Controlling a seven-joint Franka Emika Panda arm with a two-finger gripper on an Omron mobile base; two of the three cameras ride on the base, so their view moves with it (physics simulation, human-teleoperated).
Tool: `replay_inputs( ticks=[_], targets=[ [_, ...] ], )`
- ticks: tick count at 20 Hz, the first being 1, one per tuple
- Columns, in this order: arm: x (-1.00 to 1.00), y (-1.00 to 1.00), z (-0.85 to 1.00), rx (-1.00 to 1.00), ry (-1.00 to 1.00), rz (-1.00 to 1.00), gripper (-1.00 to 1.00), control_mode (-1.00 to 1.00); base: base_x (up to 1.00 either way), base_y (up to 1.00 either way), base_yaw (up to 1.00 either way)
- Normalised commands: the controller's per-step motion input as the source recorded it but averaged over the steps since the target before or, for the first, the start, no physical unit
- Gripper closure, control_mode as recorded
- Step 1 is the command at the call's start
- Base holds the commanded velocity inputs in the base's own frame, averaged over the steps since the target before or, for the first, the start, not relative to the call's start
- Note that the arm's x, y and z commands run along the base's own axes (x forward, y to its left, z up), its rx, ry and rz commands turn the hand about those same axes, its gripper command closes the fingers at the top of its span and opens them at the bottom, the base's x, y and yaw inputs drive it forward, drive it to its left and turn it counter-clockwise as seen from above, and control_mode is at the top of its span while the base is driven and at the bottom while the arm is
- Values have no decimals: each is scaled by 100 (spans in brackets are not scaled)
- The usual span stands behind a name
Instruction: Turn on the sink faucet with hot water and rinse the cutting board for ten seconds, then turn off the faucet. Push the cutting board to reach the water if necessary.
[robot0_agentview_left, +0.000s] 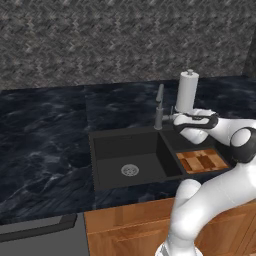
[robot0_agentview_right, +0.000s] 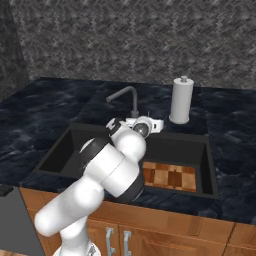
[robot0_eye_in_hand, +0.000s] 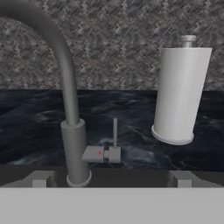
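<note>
The grey gooseneck faucet (robot0_agentview_left: 159, 107) stands behind the black sink (robot0_agentview_left: 125, 142), its spout (robot0_agentview_right: 114, 95) arching over the left basin. No water is in view. Its small lever (robot0_eye_in_hand: 114, 133) points straight up beside the stem (robot0_eye_in_hand: 74, 144). The striped wooden cutting board (robot0_agentview_left: 202, 161) lies flat in the right basin, also seen as the cutting board (robot0_agentview_right: 167, 176). My gripper (robot0_agentview_left: 171, 116) hovers level just in front of the faucet base, open, its fingertips (robot0_eye_in_hand: 41, 179) spread wide with nothing between them. The gripper (robot0_eye_in_hand: 109, 181) faces the lever and does not touch it.
A white upright paper-towel roll (robot0_agentview_left: 187, 91) stands on the dark marbled countertop (robot0_agentview_left: 45, 130) just right of the faucet and close to my hand. A round silver drain (robot0_agentview_left: 130, 170) sits in the left basin. Wooden cabinet fronts (robot0_agentview_left: 130, 230) run below.
</note>
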Motion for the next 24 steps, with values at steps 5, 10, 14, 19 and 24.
replay_inputs(
  ticks=[5, 10, 14, 19, 24],
  targets=[
    [5, 0, -6, 0, 0, 0, -100, -100, 0, 0, 0],
    [7, 0, -5, 0, 0, 0, -100, -100, 0, 0, 0],
    [9, 0, 0, 0, 0, 0, -100, -100, 0, 0, 0],
    [18, 0, 0, 0, 0, 0, -100, -100, 0, 0, 0],
    [23, 0, 0, 1, 0, 0, -100, -100, 0, 0, 0]
  ],
)
